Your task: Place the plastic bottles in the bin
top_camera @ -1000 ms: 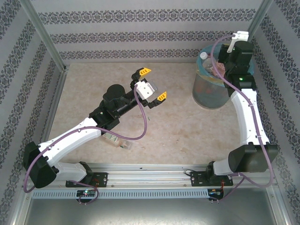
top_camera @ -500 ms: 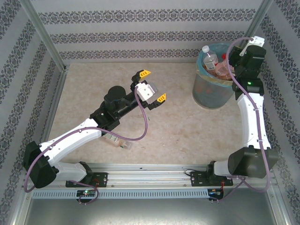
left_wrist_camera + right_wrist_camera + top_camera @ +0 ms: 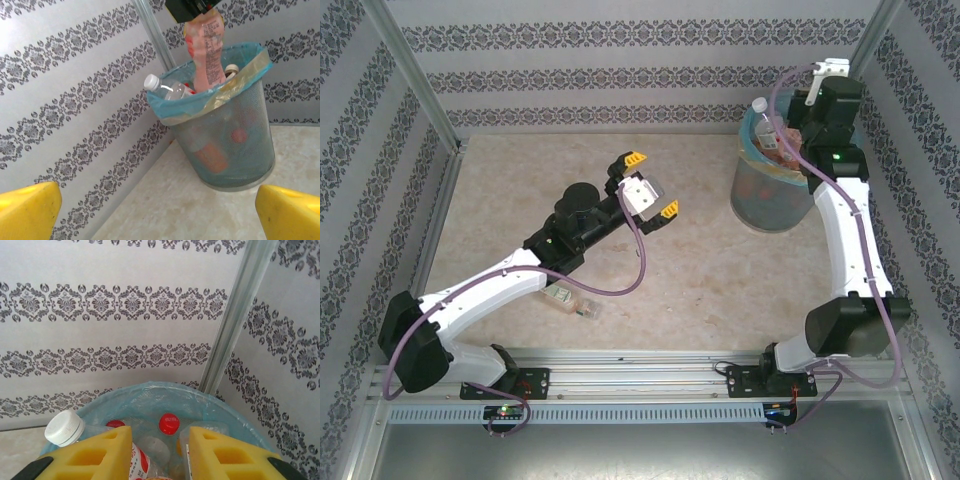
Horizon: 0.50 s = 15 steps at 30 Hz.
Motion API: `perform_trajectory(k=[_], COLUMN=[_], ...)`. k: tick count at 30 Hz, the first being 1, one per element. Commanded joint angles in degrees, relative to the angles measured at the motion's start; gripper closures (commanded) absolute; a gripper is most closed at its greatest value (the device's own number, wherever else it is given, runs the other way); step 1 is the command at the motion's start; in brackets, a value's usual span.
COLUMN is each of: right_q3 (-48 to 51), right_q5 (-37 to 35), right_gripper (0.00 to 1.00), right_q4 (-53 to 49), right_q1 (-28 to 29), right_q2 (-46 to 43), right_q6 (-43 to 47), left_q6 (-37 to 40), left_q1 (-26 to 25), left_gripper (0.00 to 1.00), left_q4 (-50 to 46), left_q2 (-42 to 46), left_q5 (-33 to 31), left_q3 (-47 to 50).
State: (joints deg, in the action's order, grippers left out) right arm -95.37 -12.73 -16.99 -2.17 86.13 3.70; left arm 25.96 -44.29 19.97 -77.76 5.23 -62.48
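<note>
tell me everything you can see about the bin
The bin is a round grey-blue mesh basket, upright at the table's far right corner. A translucent light-blue bag lines it, folded over the rim with a tan strip. Bottles fill it to the top; a white-capped bottle leans out, and the right gripper holds a pink-labelled bottle upright in it.

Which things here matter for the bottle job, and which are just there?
Job:
bin
white-capped bottle and pink-labelled bottle sticking out of it
loose bottle on the table

Just there:
patterned walls
metal post
</note>
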Motion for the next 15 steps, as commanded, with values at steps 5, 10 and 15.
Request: perform_trajectory(k=[5, 10, 15], right_q3=[-5.89, -7.63, -5.47], right_q5=[-7.31, -7.92, -7.00], right_gripper=[1.00, 1.00, 1.00], right_q4=[-3.70, -3.45, -3.27], right_q1=[3.16, 3.85, 3.89], right_q2=[4.08, 4.67, 5.56], right_q6=[11.53, 15.43, 16.99], left_q6=[1.34, 1.78, 0.59], left_q1=[-0.53, -0.46, -0.44], left_gripper=[0.00, 0.00, 0.00], left_q4=[5.61, 6.21, 5.96], left_q2=[-2.44, -3.96, -4.78], left_q5=[-2.41, -3.48, -3.98], left_q3=[-2.49, -3.33, -3.65])
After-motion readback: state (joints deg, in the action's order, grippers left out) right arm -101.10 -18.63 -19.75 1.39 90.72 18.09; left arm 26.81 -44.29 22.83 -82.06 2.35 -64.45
